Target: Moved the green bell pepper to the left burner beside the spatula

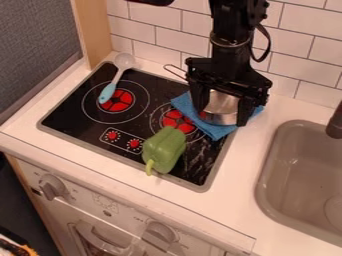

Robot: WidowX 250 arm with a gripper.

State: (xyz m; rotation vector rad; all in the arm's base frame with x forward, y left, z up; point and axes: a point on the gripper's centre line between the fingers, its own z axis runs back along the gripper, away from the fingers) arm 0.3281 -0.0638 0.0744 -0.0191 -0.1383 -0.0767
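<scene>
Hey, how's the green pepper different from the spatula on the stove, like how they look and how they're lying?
The green pepper is chunky and rounded; the spatula is long and thin. The pepper is green, while the spatula has a light blue handle and a paler head. The pepper's stem points toward the stove's front, whereas the spatula's head points toward the back. Both lie at least partly on the black cooktop.

A matte-black robot arm (232, 22) with a loose cable.
The blocky upper section narrows to a rounded joint (230, 45) edged by a thin, paler ring, small bolt-like bumps dotting its side; a black cable (268, 44) bows out in a loop, and the black pincer (222, 118) has a broad, angular body and two straight, flat-sided fingers.
</scene>
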